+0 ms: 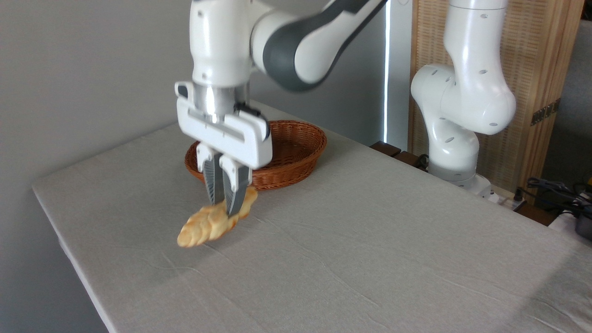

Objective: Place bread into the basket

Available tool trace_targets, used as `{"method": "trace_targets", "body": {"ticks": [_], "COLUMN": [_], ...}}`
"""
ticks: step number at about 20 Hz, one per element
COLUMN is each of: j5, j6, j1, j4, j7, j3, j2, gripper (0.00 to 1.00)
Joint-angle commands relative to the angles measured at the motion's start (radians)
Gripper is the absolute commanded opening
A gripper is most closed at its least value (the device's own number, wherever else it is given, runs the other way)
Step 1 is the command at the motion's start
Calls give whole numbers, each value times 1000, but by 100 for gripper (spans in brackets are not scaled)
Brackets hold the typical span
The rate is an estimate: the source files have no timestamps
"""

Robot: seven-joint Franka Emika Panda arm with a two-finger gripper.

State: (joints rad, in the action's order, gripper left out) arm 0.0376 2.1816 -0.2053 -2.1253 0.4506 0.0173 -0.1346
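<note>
— Where is the bread right now?

— The bread (210,225) is in my gripper (225,209). My two fingers (237,189) point straight down and are pinched on the loaf a little past its middle, toward the end that faces the basket. The loaf hangs tilted: its left tip droops toward the counter (370,240) and the other end rises behind my fingers. It looks slightly blurred, so I cannot make out the braiding sharply.

— Is it touching the counter?

— No. The low tip is well above the cloth, and there is a faint shadow under it, and the rest of the loaf is clearly raised.

— And the basket?

— The basket (296,152) sits behind my gripper, toward the far edge of the counter. My gripper body covers part of its left side. The part of its inside that I can see holds nothing. The bread is in front of the basket's near rim, just beside it, outside the wicker.

— What else is around?

— The counter is covered by a pale grey cloth with a few soft creases. At the right, past the counter's edge, stands the white base of my arm (458,120), in front of a wooden screen (541,69).
</note>
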Motion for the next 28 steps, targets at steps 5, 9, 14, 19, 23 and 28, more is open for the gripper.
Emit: {"method": "trace_targets", "body": {"ticks": [5,9,14,19,23,28], "j5": [21,22,22,77,77,-51], "j6": [-383,-506,-490,-376,-376,-364], "j1": [-225,-405,-454,-454,-465,-439], "j4": [-11,-27,-73,-73,-73,-21], "j7": [-15,-49,-49,-47,-39,-3], "j3": [13,13,13,12,6,30], "j2": [-236,-247,-237,-224,-220,-218], "gripper": [31,44,100,100,100,100]}}
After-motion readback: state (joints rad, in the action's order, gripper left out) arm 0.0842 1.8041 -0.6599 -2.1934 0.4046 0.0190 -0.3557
